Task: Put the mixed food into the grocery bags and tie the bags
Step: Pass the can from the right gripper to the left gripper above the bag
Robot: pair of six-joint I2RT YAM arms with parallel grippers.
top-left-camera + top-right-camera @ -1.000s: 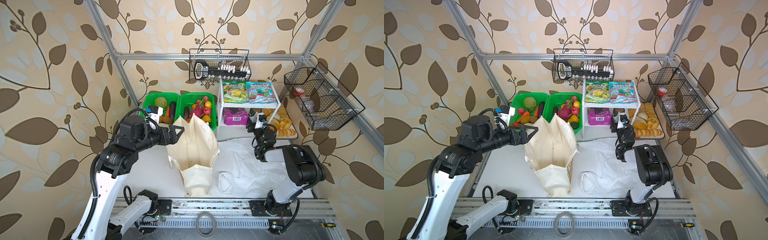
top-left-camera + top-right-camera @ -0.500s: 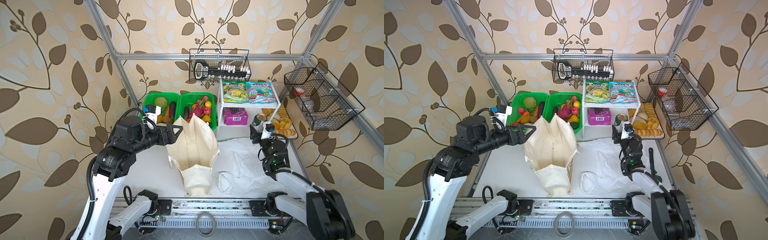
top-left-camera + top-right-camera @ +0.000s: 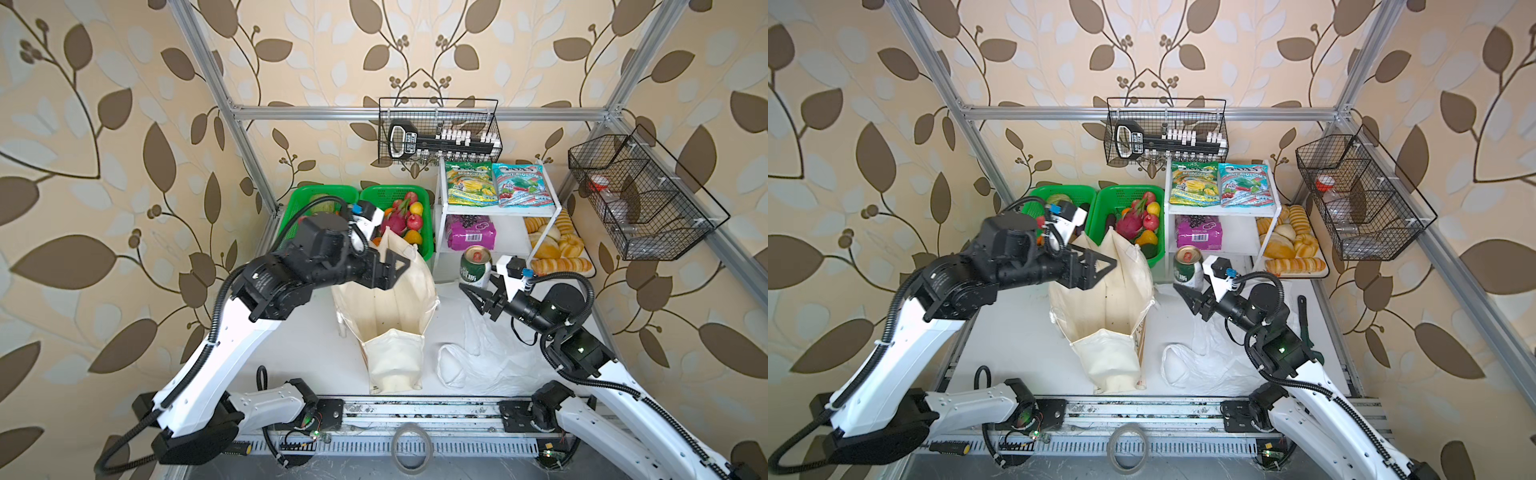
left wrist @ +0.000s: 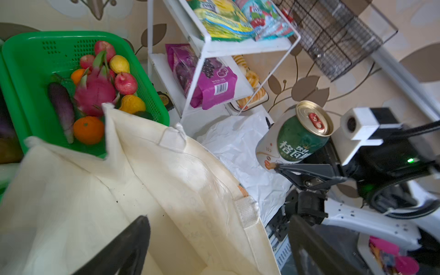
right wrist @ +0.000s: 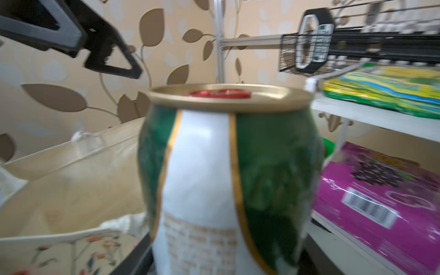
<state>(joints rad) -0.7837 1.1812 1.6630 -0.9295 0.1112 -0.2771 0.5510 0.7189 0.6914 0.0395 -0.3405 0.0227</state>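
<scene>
Small green can (image 3: pixel 476 266), one only, is clamped low on its body by the right pincer (image 3: pixel 478 286). It is just on the near side of the white shelf rack (image 3: pixel 511 233) and right of the cream tote (image 3: pixel 390 316). It stands about upright, long axis vertical, with its gold lid and red tab facing up. Whether its base clears the counter (image 3: pixel 307 345) I cannot tell.

The left pincer (image 3: pixel 392 272) is spread wide and empty, over the far left part of the tote's open mouth.

There are two bags. The tote stands with its mouth upward. The white plastic bag (image 3: pixel 494 357) lies crumpled flat to its right, one loop handle toward the near side.

Two snack pouches lie side by side on the rack's top shelf, the green-yellow pouch (image 3: pixel 469 189) left of the blue pouch (image 3: pixel 523 189). One purple packet (image 3: pixel 471 232) lies on the shelf below.

Two green baskets (image 3: pixel 324 195) sit at the far left. The right one holds the pink dragon fruit (image 3: pixel 395 218) and a red apple (image 3: pixel 414 222).

Bread loaves (image 3: pixel 557 245) lie at the far right. Two black wire baskets (image 3: pixel 440 133) hang on an aluminium frame, one at the far side and one on the right.

The counter is white, and the walls carry brown-leaf wallpaper.
</scene>
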